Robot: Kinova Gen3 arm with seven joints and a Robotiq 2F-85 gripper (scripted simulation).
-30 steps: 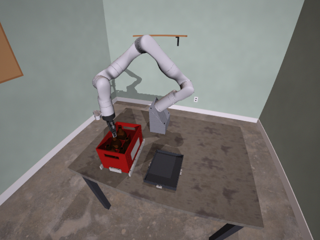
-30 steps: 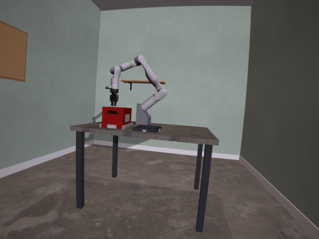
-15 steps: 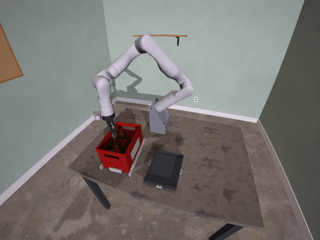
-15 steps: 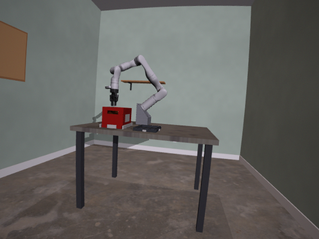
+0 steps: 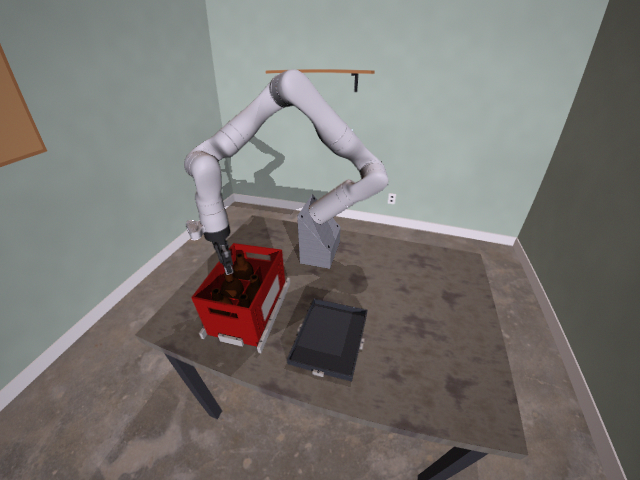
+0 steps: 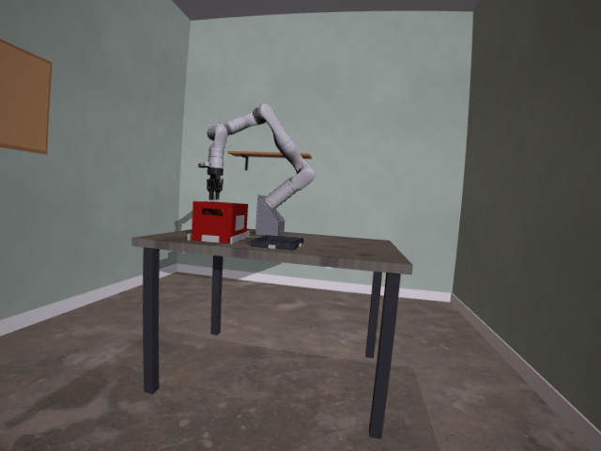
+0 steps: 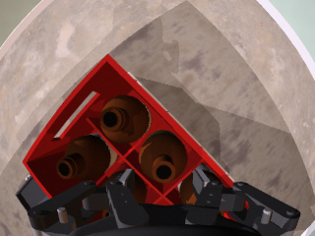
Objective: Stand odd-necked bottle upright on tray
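Gripper point(image 6: 214, 195) just above red crate point(image 6: 219, 221)

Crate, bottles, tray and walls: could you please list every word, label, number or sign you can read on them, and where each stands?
None can be read.
Crate: pale blank panels on its side, no print visible.
Bottles: plain brown, no labels in view.
Tray: bare dark surface.
Wall board: blank brown.

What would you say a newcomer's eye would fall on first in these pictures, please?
Probably the bright red crate near the table's left corner, with brown bottles standing in its cells. Next, the pale arm arching over from its grey base, its gripper hanging open just above the crate and holding nothing. The dark tray lies beside the crate with no bottle on it.
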